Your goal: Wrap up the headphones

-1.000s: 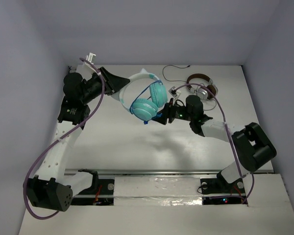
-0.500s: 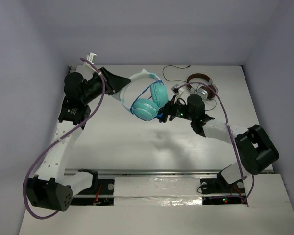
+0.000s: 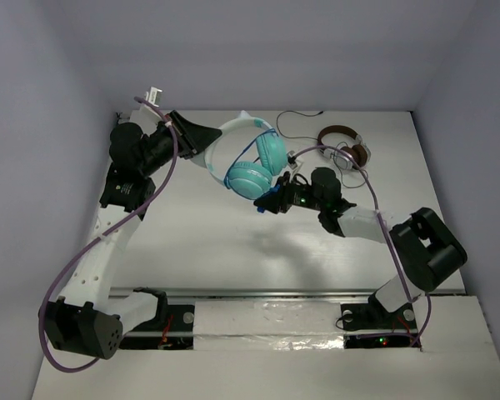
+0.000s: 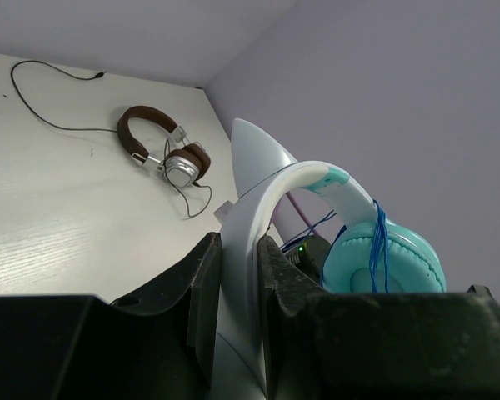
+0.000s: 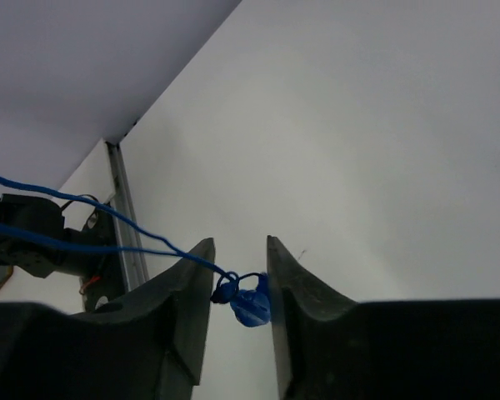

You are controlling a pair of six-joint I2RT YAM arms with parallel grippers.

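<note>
The teal headphones [image 3: 254, 167] hang in the air above the table's back middle. My left gripper [image 3: 202, 148] is shut on their white headband [image 4: 271, 187], which stands upright between the fingers in the left wrist view. A teal ear cup [image 4: 383, 258] has thin blue cable wound over it. My right gripper [image 3: 271, 202] sits just below and right of the ear cups. In the right wrist view its narrow jaws [image 5: 239, 250] pinch the cable's blue tip [image 5: 252, 304], and the blue cable [image 5: 83, 225] runs off taut to the left.
Brown-and-silver headphones [image 3: 343, 146] lie at the back right of the table, their dark cable [image 3: 300, 117] trailing toward the back wall. They also show in the left wrist view [image 4: 162, 154]. Purple walls close in the left, back and right sides.
My right gripper has moved left and slightly nearer with the blue tip. The teal headphones have shifted a little up and toward the back in my left gripper.
</note>
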